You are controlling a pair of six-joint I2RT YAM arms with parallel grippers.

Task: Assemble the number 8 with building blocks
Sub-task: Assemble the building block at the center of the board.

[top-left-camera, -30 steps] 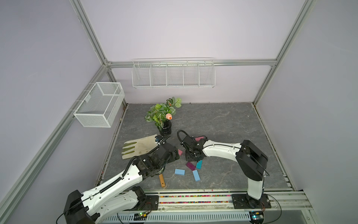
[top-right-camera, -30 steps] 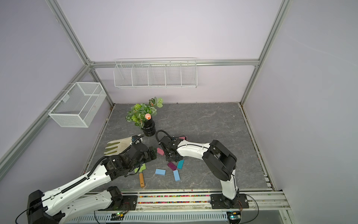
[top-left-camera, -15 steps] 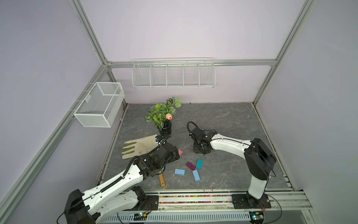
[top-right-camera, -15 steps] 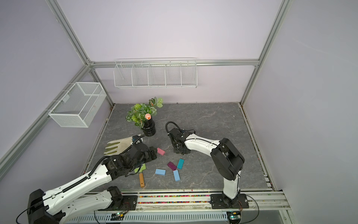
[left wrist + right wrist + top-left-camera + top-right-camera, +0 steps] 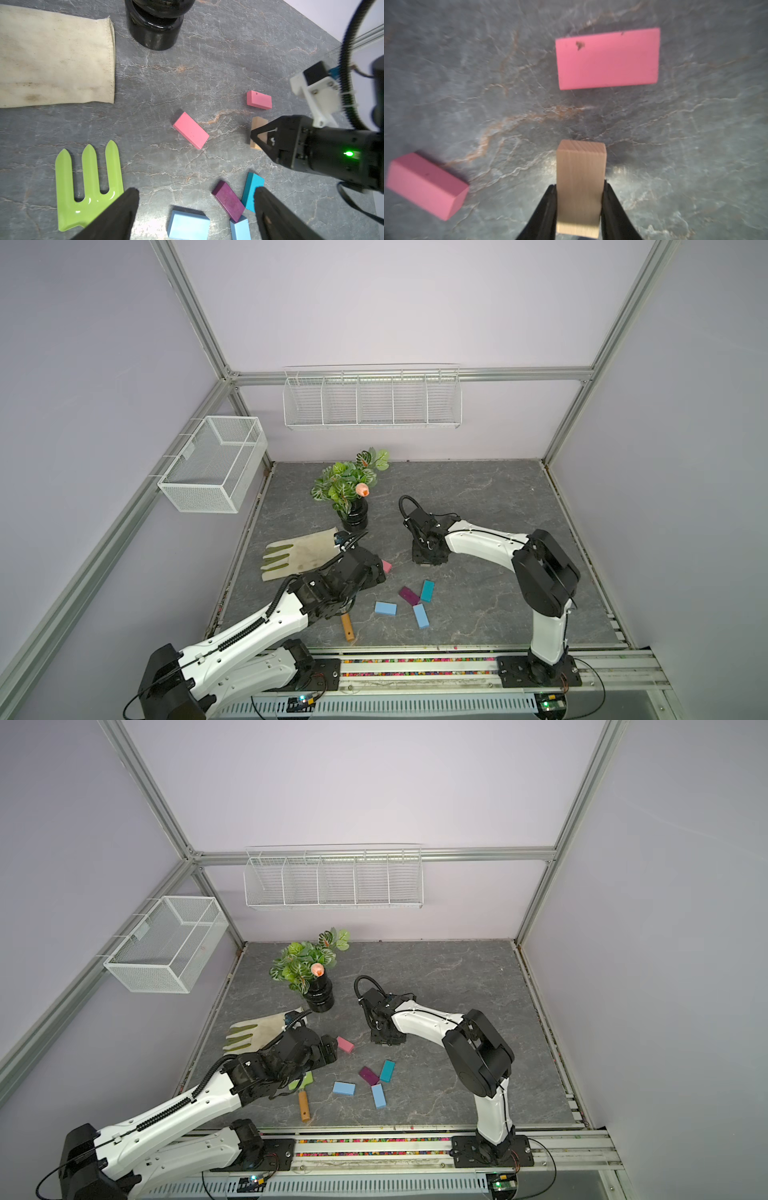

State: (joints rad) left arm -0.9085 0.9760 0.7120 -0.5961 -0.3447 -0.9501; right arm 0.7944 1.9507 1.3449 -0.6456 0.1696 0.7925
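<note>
My right gripper (image 5: 580, 199) is shut on the tan block (image 5: 580, 182), holding it on edge low over the table; the left wrist view shows the tan block (image 5: 257, 124) too. Beyond it lies a pink block (image 5: 608, 59), and a second pink block (image 5: 425, 185) lies off to one side. The purple block (image 5: 409, 595), teal block (image 5: 427, 590) and two light blue blocks (image 5: 385, 608) (image 5: 420, 615) cluster near the front. My left gripper (image 5: 195, 189) hovers open over that cluster, holding nothing.
A green garden fork (image 5: 87, 187) with a wooden handle (image 5: 347, 626) lies under my left arm. A canvas glove (image 5: 297, 553) and a black vase with a plant (image 5: 353, 493) stand behind it. Wire baskets (image 5: 372, 400) hang on the walls.
My right arm has carried the tan block to the right, away from my left gripper, and raised it a little. The left arm has not moved.
</note>
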